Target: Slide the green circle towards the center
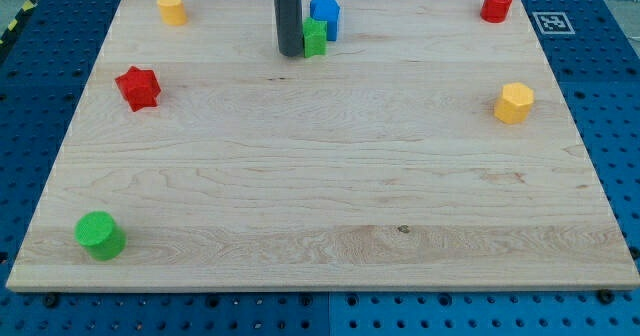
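The green circle is a short green cylinder near the bottom left corner of the wooden board. My tip is the lower end of a dark rod near the view's top centre, far from the green circle. The tip stands just left of a small green block, touching or nearly touching it. A blue block sits right behind that green block.
A yellow block sits at the top left, a red star-shaped block at the left, a red cylinder at the top right, a yellow hexagonal block at the right. Blue pegboard surrounds the board.
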